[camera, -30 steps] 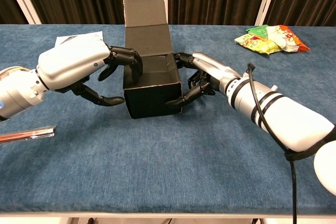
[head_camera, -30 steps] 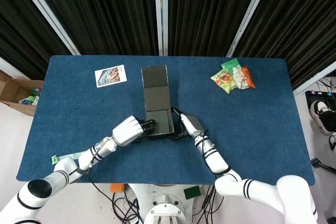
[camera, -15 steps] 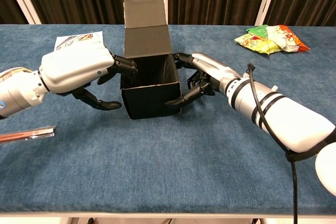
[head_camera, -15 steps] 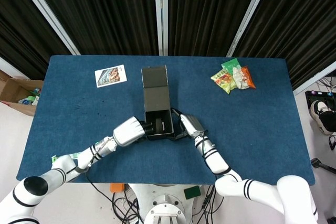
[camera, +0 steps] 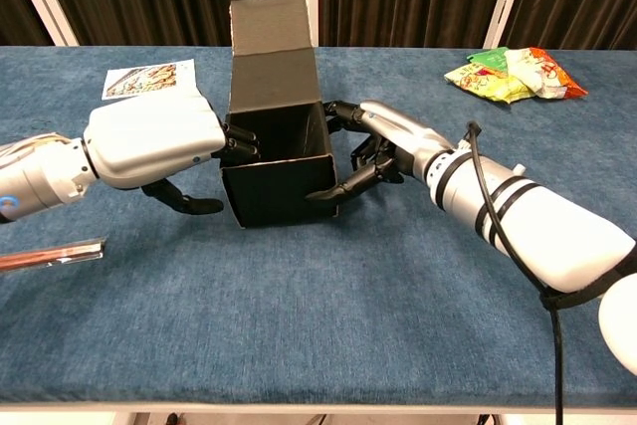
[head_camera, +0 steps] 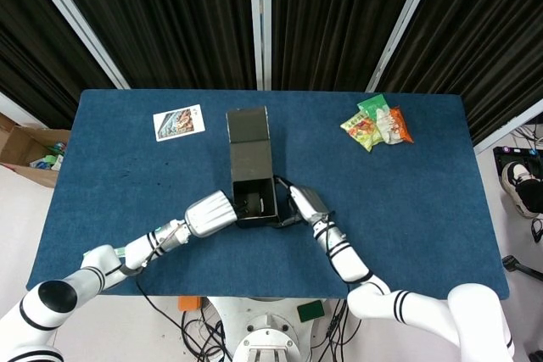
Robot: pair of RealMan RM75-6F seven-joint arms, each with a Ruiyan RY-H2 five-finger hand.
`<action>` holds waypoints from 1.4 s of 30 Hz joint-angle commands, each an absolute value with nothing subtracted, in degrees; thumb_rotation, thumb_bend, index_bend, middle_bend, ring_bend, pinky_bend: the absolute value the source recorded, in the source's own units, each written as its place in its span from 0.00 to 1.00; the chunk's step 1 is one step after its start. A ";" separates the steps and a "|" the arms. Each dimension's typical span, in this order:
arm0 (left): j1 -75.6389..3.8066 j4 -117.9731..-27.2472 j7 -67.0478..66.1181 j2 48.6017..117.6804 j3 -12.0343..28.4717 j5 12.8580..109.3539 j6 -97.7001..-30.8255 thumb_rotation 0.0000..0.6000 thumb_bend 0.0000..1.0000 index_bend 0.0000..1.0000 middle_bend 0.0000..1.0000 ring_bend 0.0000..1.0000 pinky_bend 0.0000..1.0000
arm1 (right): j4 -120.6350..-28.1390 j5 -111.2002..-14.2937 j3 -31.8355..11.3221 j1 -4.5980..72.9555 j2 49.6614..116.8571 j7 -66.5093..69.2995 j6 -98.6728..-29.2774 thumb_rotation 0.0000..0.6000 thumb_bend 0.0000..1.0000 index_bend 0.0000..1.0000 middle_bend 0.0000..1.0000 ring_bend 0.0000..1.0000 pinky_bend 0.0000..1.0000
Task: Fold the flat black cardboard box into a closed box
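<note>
The black cardboard box (head_camera: 253, 199) (camera: 279, 191) stands near the table's middle with its top open and its tall lid flap (head_camera: 249, 137) (camera: 271, 57) raised behind. My left hand (head_camera: 210, 214) (camera: 159, 141) is against the box's left wall, with fingers hooked over the rim into the opening and the thumb low outside. My right hand (head_camera: 304, 203) (camera: 383, 141) grips the right wall, fingers on the upper rim and the thumb at the front right corner. The inside of the box is dark.
Snack packets (head_camera: 373, 122) (camera: 513, 72) lie at the far right. A picture card (head_camera: 179, 122) (camera: 149, 80) lies at the far left. A thin strip (head_camera: 106, 253) (camera: 50, 256) rests by the near left edge. A brown carton (head_camera: 25, 146) sits off the table's left side.
The grey panel inside the box's opening has gone down, leaving it open and dark. My left hand's fingers have slid over the left rim into the box. The box has shifted slightly left.
</note>
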State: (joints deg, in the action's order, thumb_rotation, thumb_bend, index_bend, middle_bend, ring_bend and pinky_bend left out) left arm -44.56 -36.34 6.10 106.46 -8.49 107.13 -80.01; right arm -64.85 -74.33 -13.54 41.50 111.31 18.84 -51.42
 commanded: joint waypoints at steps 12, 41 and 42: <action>-43.30 -34.17 8.41 107.44 -8.00 106.32 -83.38 1.00 0.16 0.51 0.46 0.75 0.99 | -65.64 -73.82 -14.27 41.29 111.54 19.20 -52.00 1.00 0.25 0.25 0.41 0.78 1.00; -37.02 -49.64 27.20 103.05 -0.35 94.47 -85.53 1.00 0.05 0.23 0.26 0.73 0.99 | -58.76 -69.37 -19.64 45.73 117.51 15.26 -51.17 1.00 0.25 0.08 0.24 0.77 1.00; -36.76 -51.09 28.34 102.53 0.05 93.55 -84.75 1.00 0.05 0.22 0.25 0.73 0.99 | -58.45 -69.25 -19.69 45.95 117.80 15.04 -50.99 1.00 0.25 0.06 0.22 0.77 1.00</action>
